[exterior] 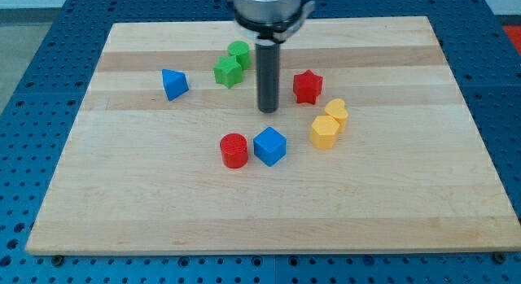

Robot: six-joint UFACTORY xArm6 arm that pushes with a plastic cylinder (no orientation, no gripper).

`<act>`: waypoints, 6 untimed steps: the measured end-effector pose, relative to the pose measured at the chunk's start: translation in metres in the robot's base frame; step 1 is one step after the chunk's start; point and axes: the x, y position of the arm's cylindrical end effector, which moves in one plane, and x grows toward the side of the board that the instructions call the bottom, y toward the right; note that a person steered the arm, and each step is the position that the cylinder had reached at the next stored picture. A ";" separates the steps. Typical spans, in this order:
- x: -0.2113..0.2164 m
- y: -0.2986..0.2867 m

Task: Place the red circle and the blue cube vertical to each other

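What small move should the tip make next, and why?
Probably slide my tip toward the camera, then down around the blue cube. The cube sits beside the red circle, touching or nearly so, not above it, and my tip is just beyond both.

A pale wooden tabletop (269, 211), its planks running from the view's left to right, lies on a blue perforated base (32, 64) dotted with small holes. Even light, soft shadows.
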 end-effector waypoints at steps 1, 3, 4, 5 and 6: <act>0.012 -0.018; 0.050 -0.112; 0.099 -0.141; 0.151 -0.127; 0.166 -0.054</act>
